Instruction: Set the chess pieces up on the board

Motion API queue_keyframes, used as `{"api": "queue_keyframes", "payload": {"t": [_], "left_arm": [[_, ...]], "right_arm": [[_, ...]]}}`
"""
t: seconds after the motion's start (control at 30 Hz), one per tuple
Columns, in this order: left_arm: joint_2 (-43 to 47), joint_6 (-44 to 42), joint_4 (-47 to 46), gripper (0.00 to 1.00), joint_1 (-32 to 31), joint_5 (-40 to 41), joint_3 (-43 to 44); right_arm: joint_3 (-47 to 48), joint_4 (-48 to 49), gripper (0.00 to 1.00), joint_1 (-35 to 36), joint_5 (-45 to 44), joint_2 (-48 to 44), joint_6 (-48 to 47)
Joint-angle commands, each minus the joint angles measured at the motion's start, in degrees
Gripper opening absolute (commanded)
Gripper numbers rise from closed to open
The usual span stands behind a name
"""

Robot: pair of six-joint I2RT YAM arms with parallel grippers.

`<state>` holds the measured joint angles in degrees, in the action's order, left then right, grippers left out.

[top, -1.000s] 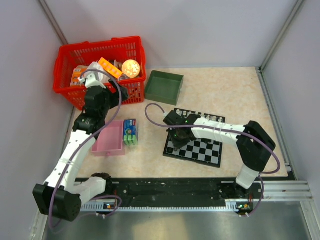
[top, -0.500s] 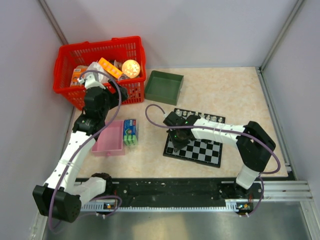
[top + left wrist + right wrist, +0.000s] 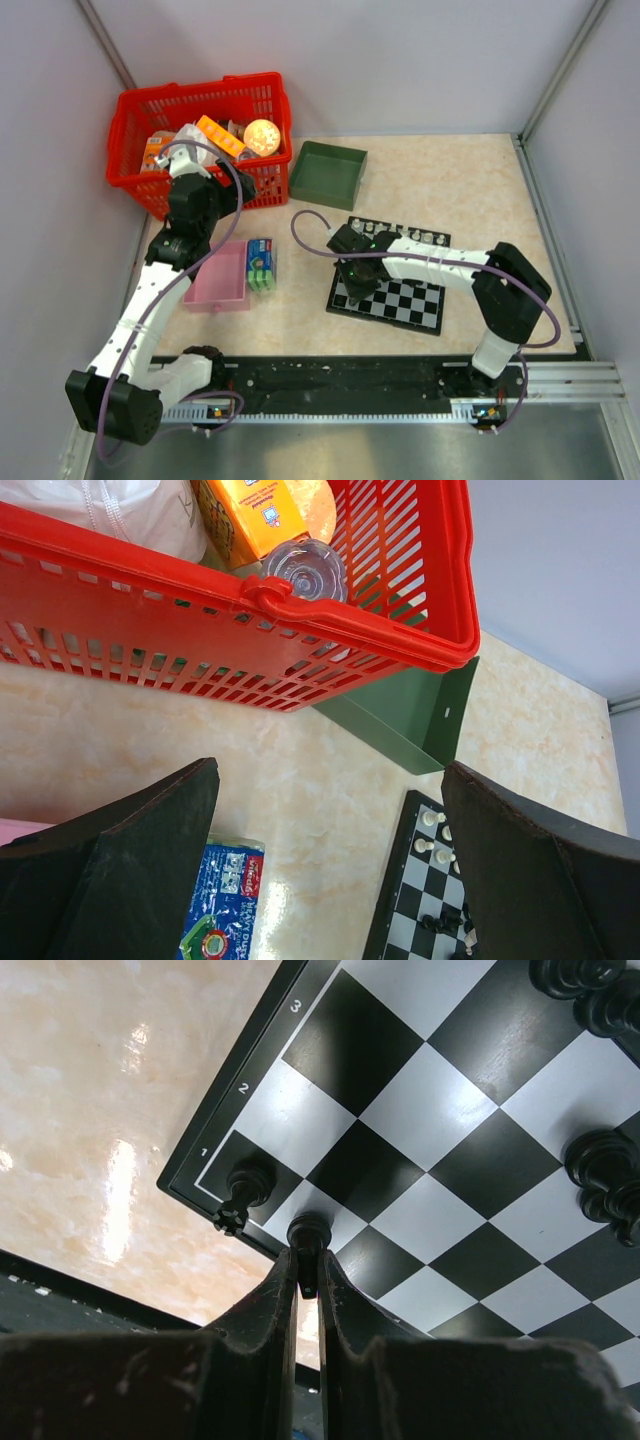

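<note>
A: Black on black is our trouble here. The right gripper [image 3: 308, 1272] has its jaws pinched shut on a small black piece [image 3: 308, 1232] at the near left corner of the board [image 3: 400, 1110], over the pale square next to the corner square.

B: And the corner piece [image 3: 245, 1186] stands just beside it. If we open wide or pull away sideways, a finger could clip that neighbour and tip it over the rim.

A: We also cannot tell from the wrist view whether the held piece's base is touching the square or hanging just above it. If we let go too high, something that tiny may topple or roll.

B: Or it sticks to a pad and lifts with us. We judge that a small opening followed by a straight rise is safest.

A: The other black pieces [image 3: 603, 1175] are well apart to the right, so we see little risk to them.

B: What about the left gripper [image 3: 330, 770]?

A: Its jaws are spread wide and hold nothing. It hovers near the red basket [image 3: 300, 630] and the green tray [image 3: 410, 715]. From there we see white pieces [image 3: 430, 818] at the board's far edge.

B: It is well apart from the board, so we expect no clash of arms. Our risk sits in that crowded corner.
</note>
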<state>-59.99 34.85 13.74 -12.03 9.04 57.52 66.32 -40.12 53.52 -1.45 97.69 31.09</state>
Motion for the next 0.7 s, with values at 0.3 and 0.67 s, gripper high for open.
{"api": "queue_keyframes", "payload": {"t": [0.3, 0.67], "left_arm": [[0.9, 0.5, -2.6, 0.98, 0.3, 0.5, -0.2], [0.7, 0.2, -2.7, 0.98, 0.3, 0.5, 0.1]], "right_arm": [[0.5, 0.7, 0.15, 0.8, 0.4, -0.1, -0.7], [3.2, 2.1, 0.37, 0.6, 0.8, -3.9, -1.6]]}}
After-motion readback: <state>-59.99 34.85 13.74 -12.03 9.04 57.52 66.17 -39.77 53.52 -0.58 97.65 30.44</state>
